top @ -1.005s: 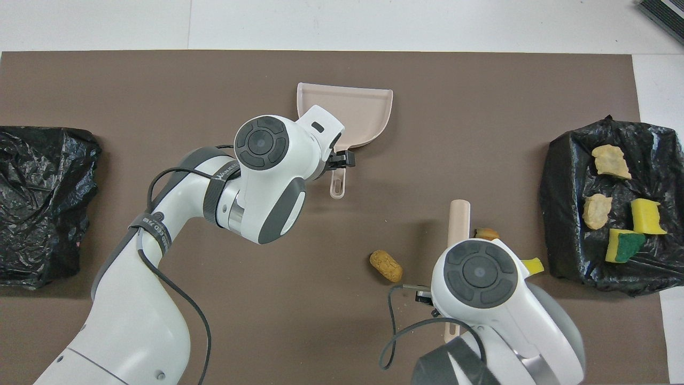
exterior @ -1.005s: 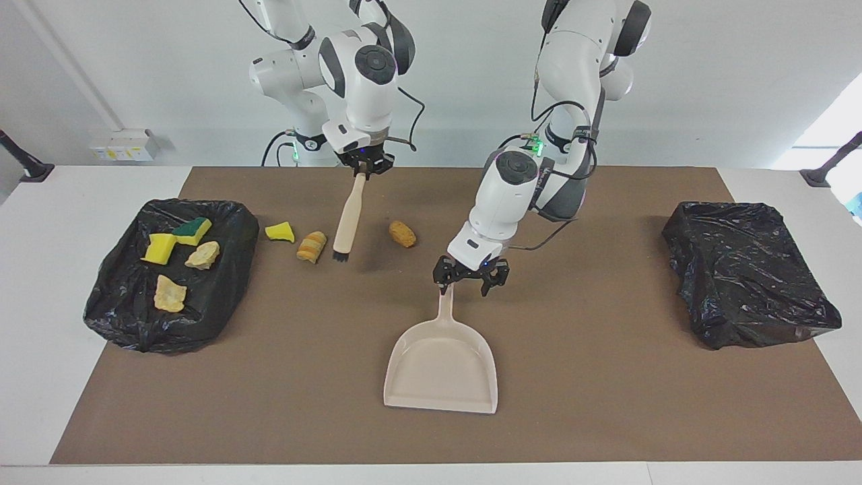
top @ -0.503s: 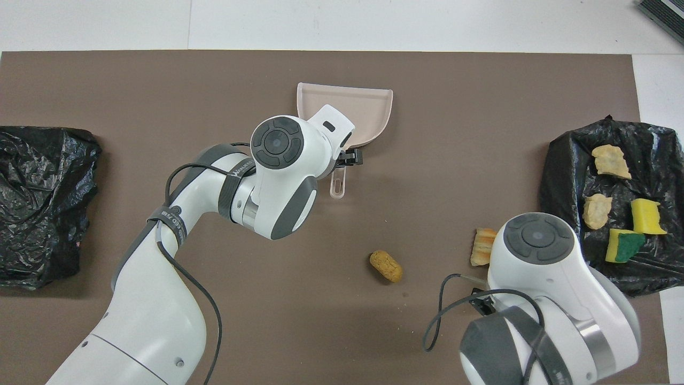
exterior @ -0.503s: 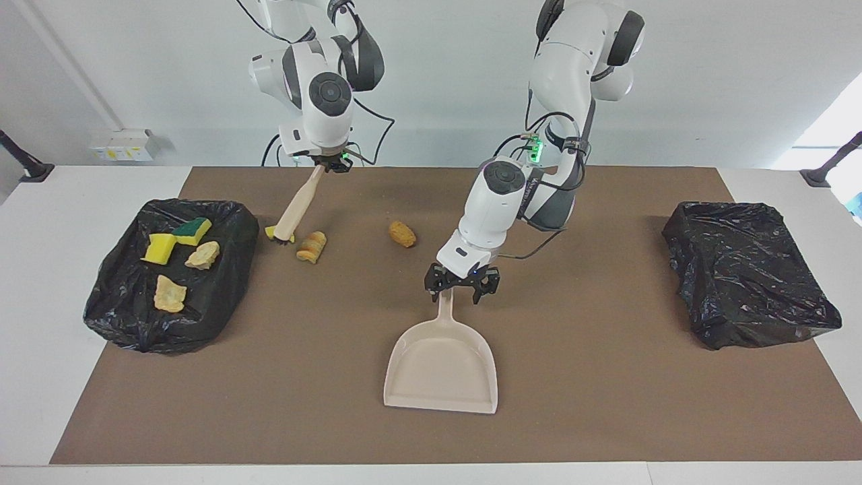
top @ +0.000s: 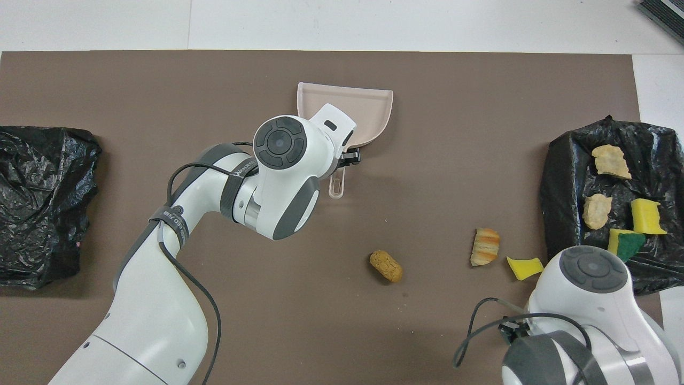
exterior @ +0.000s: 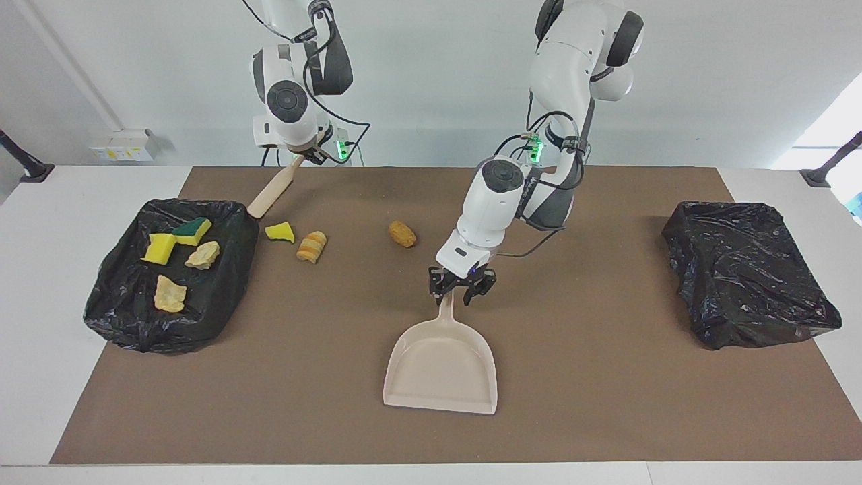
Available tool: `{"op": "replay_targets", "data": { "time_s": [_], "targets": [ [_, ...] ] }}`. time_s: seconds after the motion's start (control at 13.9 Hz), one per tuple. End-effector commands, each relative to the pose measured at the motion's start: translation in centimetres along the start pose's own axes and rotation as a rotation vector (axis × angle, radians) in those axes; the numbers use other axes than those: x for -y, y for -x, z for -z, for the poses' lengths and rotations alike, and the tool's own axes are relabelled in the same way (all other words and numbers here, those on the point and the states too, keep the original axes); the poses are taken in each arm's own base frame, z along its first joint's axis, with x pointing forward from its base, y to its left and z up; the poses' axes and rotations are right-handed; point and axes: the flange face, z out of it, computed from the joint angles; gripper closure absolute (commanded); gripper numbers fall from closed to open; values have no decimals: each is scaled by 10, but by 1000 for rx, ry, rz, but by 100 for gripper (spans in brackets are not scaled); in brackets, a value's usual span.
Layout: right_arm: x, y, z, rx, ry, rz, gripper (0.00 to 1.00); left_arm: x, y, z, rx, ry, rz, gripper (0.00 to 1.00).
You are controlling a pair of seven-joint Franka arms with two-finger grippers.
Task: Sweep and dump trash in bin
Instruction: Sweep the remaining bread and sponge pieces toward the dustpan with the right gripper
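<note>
Trash (exterior: 311,246) between bin (exterior: 114,316) and dustpan (exterior: 441,367)

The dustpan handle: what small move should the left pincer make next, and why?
Probably finish closing on the dustpan handle. The left pincer already straddles the handle's top end, while the pan lies flat on the mat and three trash pieces sit loose nearer the robots. The right pincer holds the brush raised, ready.

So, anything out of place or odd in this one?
Three bits of trash lie loose on the mat beside the loaded bin: a yellow sponge piece, a striped bread lump and a tan lump. The dustpan is empty, and the other bin looks crumpled.
</note>
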Motion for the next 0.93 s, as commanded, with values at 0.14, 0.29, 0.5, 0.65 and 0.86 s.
{"op": "replay_targets", "data": {
  "time_s": [0.14,0.29,0.5,0.65,0.86],
  "targets": [
    [3,-1,-19,-52,-94,81,100,-7,0,10,-2,-23,-2,20],
    [7,-11,-18,-81,-121,174,100,-5,-1,10,-1,-24,-5,32],
    [23,-15,-11,-141,-173,241,100,-11,10,1,17,-29,-17,43],
    [50,-12,-10,-137,-223,302,100,-12,9,3,19,-22,-2,100],
    [86,-15,9,-147,-269,331,100,-10,6,5,12,-31,-9,100]
  ]
}}
